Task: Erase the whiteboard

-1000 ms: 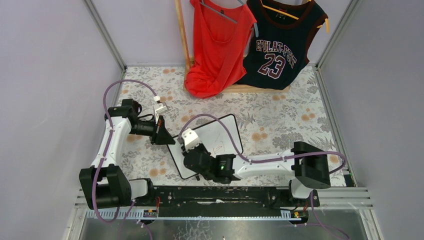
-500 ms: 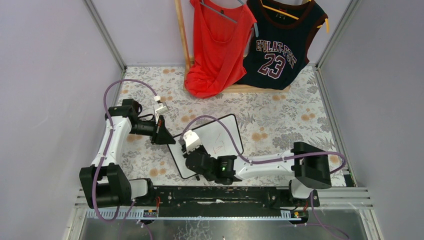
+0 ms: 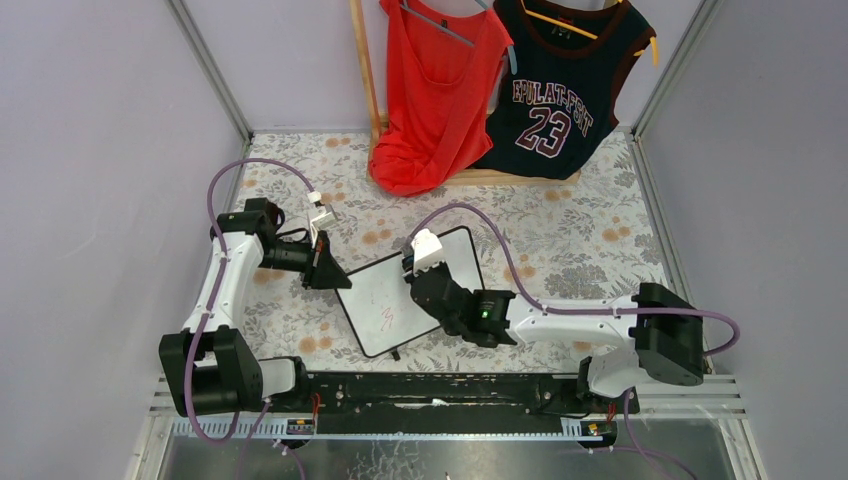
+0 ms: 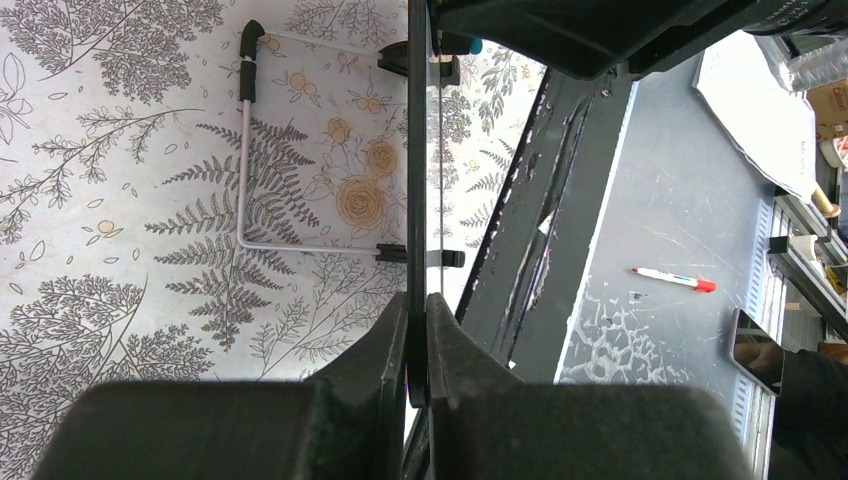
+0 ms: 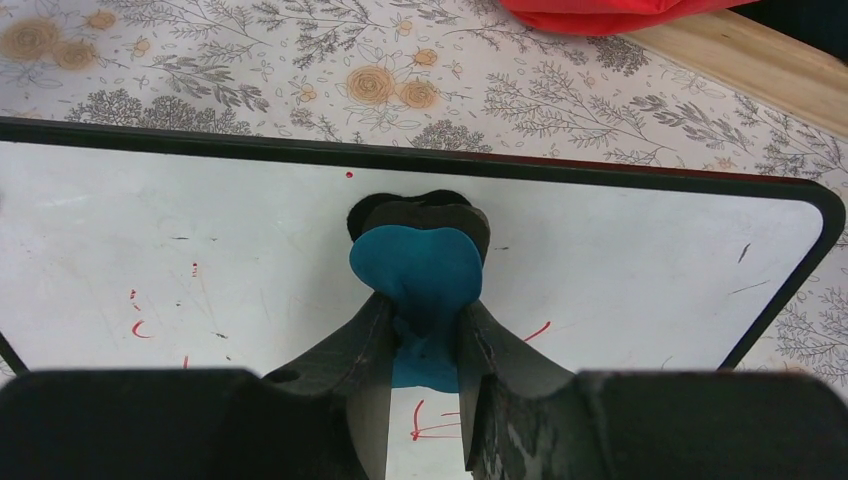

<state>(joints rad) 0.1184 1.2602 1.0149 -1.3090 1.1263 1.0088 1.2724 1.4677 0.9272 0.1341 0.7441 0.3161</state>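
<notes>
Shifted since earlier frame: right gripper (image 3: 420, 272), from near-left area of whiteboard (image 3: 375, 285) toward its far-right corner. Left gripper (image 3: 325, 268) clenched on whiteboard's left edge, which runs edge-on between its jaws. Faint red marks (image 3: 385, 318) on board, behind right jaws. Right jaws grasping blue eraser (image 5: 420, 265), which sits against board just ahead of them.

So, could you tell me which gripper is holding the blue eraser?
The right gripper: the blue eraser sits between its fingers, while the left gripper clamps the edge of the whiteboard.
</notes>
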